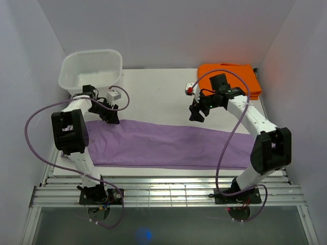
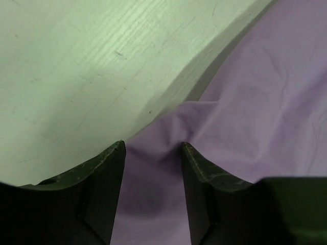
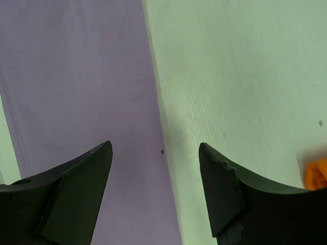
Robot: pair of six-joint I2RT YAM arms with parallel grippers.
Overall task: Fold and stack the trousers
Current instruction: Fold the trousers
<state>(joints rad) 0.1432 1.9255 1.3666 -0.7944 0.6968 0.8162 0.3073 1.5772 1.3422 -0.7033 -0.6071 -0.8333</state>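
The lilac trousers (image 1: 168, 145) lie spread flat, nearly table-wide, along the near half of the white table (image 1: 153, 92). My left gripper (image 1: 111, 118) is down at their far left corner. In the left wrist view it (image 2: 153, 145) is partly open, its fingers (image 2: 99, 178) astride a puckered ridge of the trousers (image 2: 265, 92). My right gripper (image 1: 196, 116) hovers over the far edge of the trousers, right of the middle. In the right wrist view it (image 3: 156, 145) is open and empty, with the edge of the trousers (image 3: 76, 76) running between the jaws.
A white plastic basket (image 1: 92, 69) stands at the far left corner. A folded orange cloth (image 1: 230, 76) lies at the far right, and its corner shows in the right wrist view (image 3: 317, 173). Grey walls close in three sides. Slatted rails (image 1: 163, 191) run along the near edge.
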